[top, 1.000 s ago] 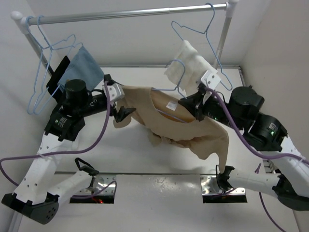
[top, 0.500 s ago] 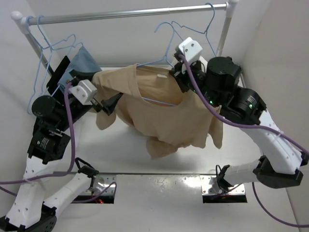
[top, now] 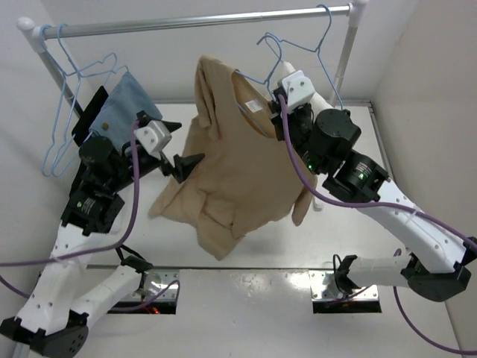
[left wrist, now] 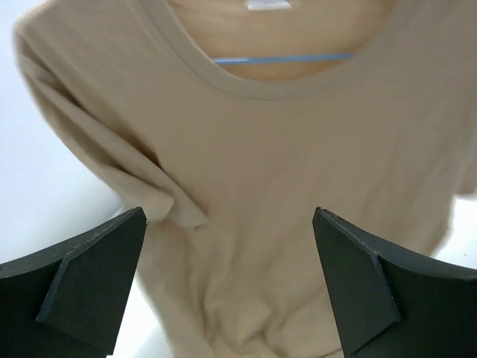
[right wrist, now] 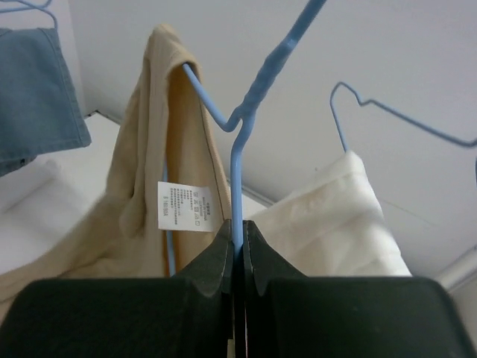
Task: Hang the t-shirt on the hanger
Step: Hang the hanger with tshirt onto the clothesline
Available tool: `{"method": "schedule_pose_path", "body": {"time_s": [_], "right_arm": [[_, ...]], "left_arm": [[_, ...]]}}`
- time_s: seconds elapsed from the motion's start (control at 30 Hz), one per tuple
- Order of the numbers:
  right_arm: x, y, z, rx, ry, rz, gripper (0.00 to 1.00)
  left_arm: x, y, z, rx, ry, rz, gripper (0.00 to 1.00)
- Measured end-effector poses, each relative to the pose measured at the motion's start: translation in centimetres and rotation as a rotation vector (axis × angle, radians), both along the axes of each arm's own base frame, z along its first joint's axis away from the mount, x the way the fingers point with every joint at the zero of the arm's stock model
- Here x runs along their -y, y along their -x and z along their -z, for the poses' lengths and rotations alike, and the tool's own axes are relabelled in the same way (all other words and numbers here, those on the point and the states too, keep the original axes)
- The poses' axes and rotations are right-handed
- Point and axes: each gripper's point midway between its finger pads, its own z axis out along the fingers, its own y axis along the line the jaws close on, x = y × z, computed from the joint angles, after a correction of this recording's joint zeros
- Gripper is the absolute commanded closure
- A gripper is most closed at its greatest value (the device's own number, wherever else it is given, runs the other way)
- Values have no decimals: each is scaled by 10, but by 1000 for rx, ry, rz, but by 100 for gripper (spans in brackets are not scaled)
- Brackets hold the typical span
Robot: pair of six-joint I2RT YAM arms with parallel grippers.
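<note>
The tan t-shirt [top: 231,164] hangs on the light-blue hanger [top: 262,71], one shoulder peaked high and the body drooping down-left. My right gripper [top: 279,97] is shut on the hanger's wire stem [right wrist: 237,186] just below the twist. In the right wrist view the t-shirt [right wrist: 145,149] and its white label [right wrist: 182,206] hang to the left of the stem. My left gripper [top: 182,144] is open and empty at the shirt's left side. In the left wrist view the gripper [left wrist: 229,216] faces the shirt's front [left wrist: 283,186], and the hanger's bar [left wrist: 283,58] shows inside the neck.
A metal rail [top: 201,21] runs across the top on two posts. Bare blue hangers [top: 67,112] and a blue cloth [top: 123,104] hang at its left. Another hanger [top: 328,52] hangs at its right, and the white cloth [right wrist: 343,216] shows behind my right gripper.
My right gripper has lifted the hanger and shirt up toward the rail, so the shirt now hangs down. My left arm has swung with it and now stands open beside the shirt.
</note>
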Motion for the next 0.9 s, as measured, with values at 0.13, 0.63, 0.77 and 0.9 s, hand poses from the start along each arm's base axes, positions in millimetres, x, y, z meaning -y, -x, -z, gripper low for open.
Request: {"method": "schedule_pose_path", "body": {"time_s": [0.13, 0.63, 0.77, 0.9], "right_arm": [[13, 2, 6, 8, -26, 46, 100], [11, -62, -59, 161, -1, 358, 100], [-12, -91, -27, 142, 91, 390, 100], [-17, -108, -3, 117, 156, 421, 100]], "left_arm": [[10, -12, 8, -38, -12, 30, 0], [13, 1, 27, -93, -7, 75, 0], [11, 7, 29, -86, -5, 74, 0], [8, 14, 26, -65, -1, 74, 0]]}}
